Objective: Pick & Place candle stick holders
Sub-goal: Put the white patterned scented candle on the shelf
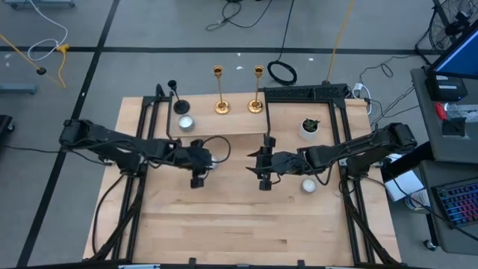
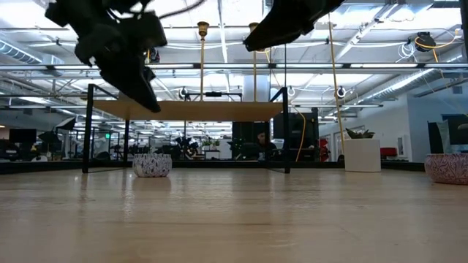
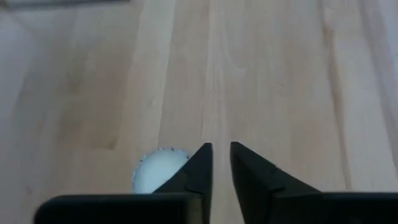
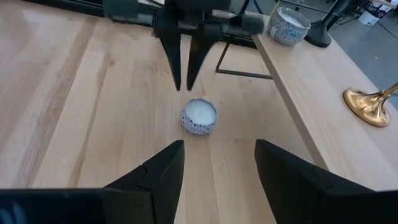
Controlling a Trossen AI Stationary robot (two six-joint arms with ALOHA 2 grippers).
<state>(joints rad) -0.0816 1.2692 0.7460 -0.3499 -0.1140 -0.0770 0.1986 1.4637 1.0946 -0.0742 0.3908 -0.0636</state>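
Two tall gold candle stick holders (image 1: pixel 220 93) (image 1: pixel 256 93) stand upright on their round bases on a raised wooden shelf (image 1: pixel 224 123) at the table's far side. They also show in the low view (image 2: pixel 202 58). One gold base shows in the right wrist view (image 4: pixel 370 102). The shorter black holder (image 1: pixel 174 93) stands at the shelf's left end. My left gripper (image 1: pixel 198 179) hovers mid-table, its fingers a narrow gap apart and empty (image 3: pixel 221 162). My right gripper (image 1: pixel 263 175) faces it, partly open and empty (image 4: pixel 217 155).
A small white candle bowl (image 4: pixel 199 116) sits on the table below my left gripper. Another bowl (image 1: pixel 185 123) is on the shelf, and one more (image 1: pixel 308 184) lies by my right arm. A white plant pot (image 1: pixel 310 127) stands far right. Bare wood lies toward the near edge.
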